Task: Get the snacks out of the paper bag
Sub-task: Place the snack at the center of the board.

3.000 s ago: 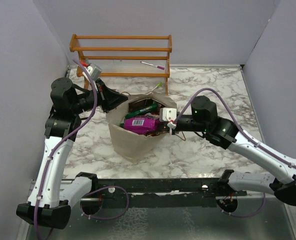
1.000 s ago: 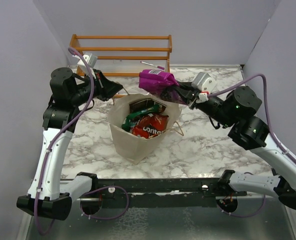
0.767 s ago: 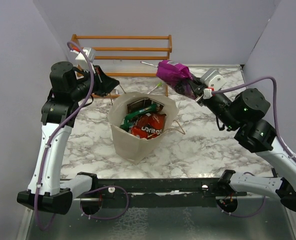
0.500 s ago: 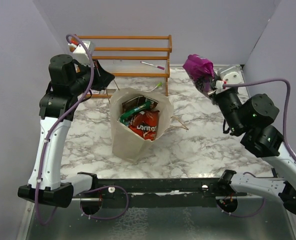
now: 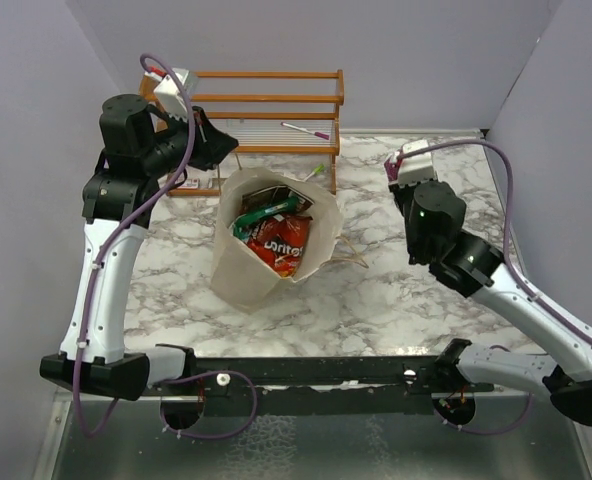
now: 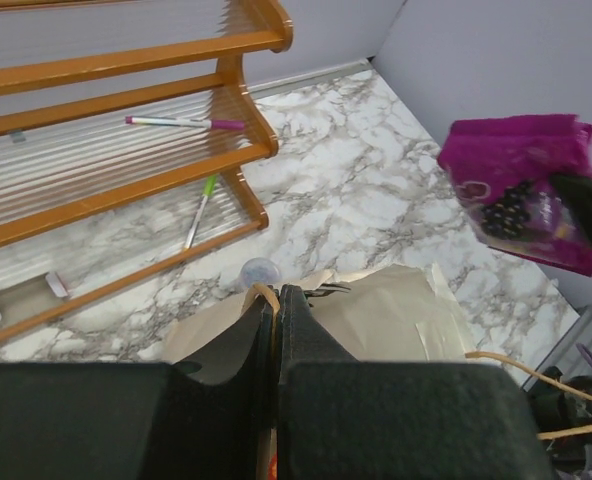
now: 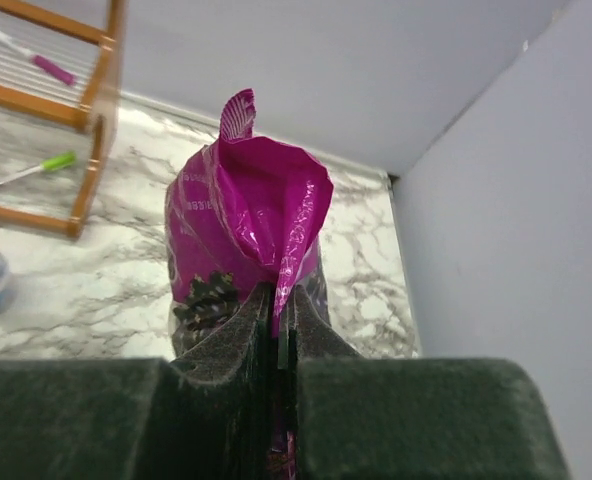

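The cream paper bag stands mid-table, mouth open and leaning toward the right. Inside lie snacks: a red packet, a green one and a dark brown one. My left gripper is above the bag's back left rim, shut on its tan string handle. My right gripper is shut on the top fold of a purple packet, held in the air over the back right of the table. From above, that packet is hidden under the right wrist. The left wrist view shows it as the purple packet.
A wooden rack stands at the back and holds a pink pen. A green pen and a small clear cup lie between rack and bag. The bag's other handle sticks out in the air from its right rim. The right wall is close.
My right gripper has carried the purple packet from above the bag to the back right. My left gripper has moved up toward the rack with the handle, and the bag has tilted.
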Controlling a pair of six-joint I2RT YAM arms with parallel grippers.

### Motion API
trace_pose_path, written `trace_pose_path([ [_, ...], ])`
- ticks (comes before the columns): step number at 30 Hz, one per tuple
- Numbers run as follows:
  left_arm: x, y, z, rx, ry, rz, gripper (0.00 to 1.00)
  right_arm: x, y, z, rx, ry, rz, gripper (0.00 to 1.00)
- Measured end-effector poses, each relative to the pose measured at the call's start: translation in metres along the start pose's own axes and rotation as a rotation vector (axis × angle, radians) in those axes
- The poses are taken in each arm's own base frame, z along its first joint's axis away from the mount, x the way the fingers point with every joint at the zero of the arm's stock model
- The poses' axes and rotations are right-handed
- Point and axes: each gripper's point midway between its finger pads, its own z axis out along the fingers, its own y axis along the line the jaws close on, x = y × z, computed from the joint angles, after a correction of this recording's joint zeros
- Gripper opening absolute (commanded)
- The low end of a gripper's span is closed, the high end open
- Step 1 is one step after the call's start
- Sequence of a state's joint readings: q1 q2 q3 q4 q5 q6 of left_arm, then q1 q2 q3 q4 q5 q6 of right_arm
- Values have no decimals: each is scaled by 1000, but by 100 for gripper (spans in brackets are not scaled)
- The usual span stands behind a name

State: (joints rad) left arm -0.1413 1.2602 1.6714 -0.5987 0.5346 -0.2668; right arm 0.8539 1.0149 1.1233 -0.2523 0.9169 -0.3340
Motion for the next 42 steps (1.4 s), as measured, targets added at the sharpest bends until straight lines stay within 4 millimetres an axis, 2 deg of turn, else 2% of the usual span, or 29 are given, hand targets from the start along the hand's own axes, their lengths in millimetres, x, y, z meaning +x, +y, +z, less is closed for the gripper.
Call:
trace_pose_path([
  [1,-1,-3,0,15,-1,-2,0,6,0,6,11,22,13,1],
  [5,2,-15,5,103,-25,-37,0,56,-13,48,73,174,77,1],
  [10,21,-32,10,248,-51,-160,0,121,-20,81,125,348,101,1],
  [14,27,-44,10,343,-65,-245,0,169,-21,104,141,470,109,1],
  [17,24,-54,6,405,-76,-292,0,213,-37,119,188,567,105,1],
  [20,15,-65,1,463,-91,-321,0,243,-59,124,246,634,58,1],
  [22,10,-72,-3,497,-96,-337,0,256,-78,127,298,656,-2,1],
  [25,8,-80,-7,537,-86,-370,0,261,-90,135,339,651,-86,1],
  [28,13,-82,-6,552,-67,-411,0,269,-85,153,337,645,-132,1],
  [32,20,-86,-6,561,-39,-450,0,297,-63,180,287,693,-136,2],
  [34,24,-90,-9,570,-32,-454,0,298,-51,189,252,696,-102,14],
  [39,33,-104,-17,591,-30,-456,0,290,-20,203,114,646,70,58],
  [42,40,-113,-16,595,-29,-473,0,294,13,199,-22,634,182,72],
])
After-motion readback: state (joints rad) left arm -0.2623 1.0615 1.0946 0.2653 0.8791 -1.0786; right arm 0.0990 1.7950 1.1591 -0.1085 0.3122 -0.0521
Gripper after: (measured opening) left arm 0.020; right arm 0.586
